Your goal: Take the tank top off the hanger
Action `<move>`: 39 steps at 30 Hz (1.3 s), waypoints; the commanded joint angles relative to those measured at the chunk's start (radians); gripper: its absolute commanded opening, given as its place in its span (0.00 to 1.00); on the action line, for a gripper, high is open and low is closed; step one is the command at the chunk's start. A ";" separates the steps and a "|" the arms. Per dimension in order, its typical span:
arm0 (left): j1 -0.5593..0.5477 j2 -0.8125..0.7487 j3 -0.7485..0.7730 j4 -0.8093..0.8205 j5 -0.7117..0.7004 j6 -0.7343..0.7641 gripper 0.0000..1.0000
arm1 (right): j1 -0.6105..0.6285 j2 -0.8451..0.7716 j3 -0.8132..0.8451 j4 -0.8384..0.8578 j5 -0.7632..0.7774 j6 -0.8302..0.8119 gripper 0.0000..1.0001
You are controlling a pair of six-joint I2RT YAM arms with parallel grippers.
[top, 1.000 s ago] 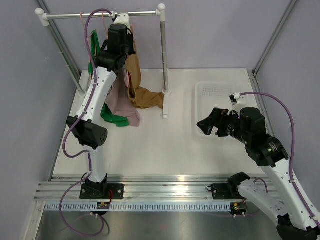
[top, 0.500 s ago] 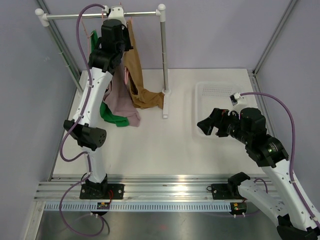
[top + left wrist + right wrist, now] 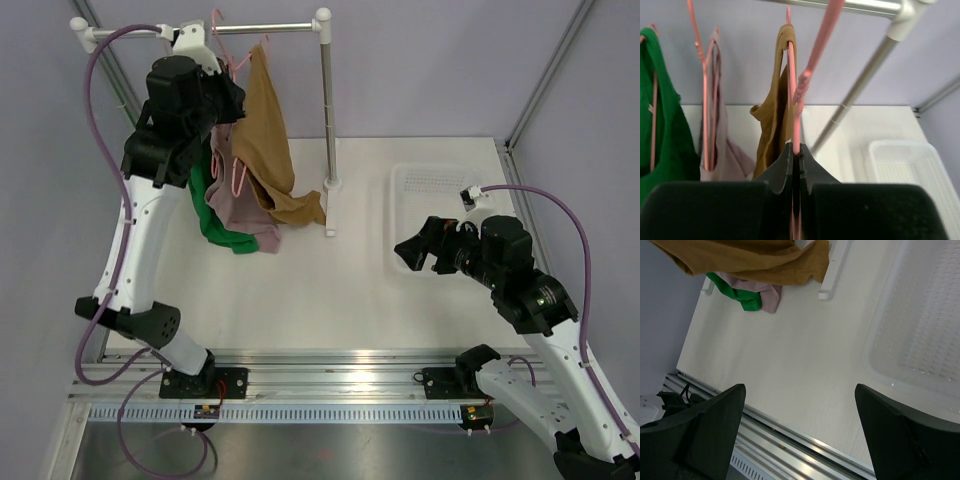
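Up at the far left, under the rail [image 3: 270, 27], the left gripper [image 3: 795, 150] has its jaws clamped together on a pink hanger [image 3: 812, 55], whose hook is lifted clear of the rail. The tan tank top [image 3: 774, 125] is on that hanger, one strap looped over its arm and its hem low by the post's foot. Left of it hang a pink top [image 3: 720, 150] and a green top [image 3: 665, 115]. Well to the right, the right gripper [image 3: 800, 390] hovers above the table [image 3: 330, 290] with jaws wide apart, at the near left corner of the white basket [image 3: 920, 330].
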 commanded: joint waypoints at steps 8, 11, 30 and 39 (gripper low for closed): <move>-0.040 -0.463 -0.469 0.153 0.302 -0.154 0.00 | 0.006 0.020 0.099 0.055 -0.061 -0.045 0.99; -0.061 -0.619 -0.670 0.201 0.345 -0.183 0.00 | 0.006 0.049 0.120 0.136 -0.176 -0.030 0.98; -0.097 -1.117 -1.398 0.371 0.465 -0.355 0.00 | 0.341 0.544 0.206 0.571 0.058 0.116 0.93; -0.097 -1.143 -1.430 0.362 0.470 -0.375 0.00 | 0.422 0.713 0.284 0.569 0.187 0.070 0.84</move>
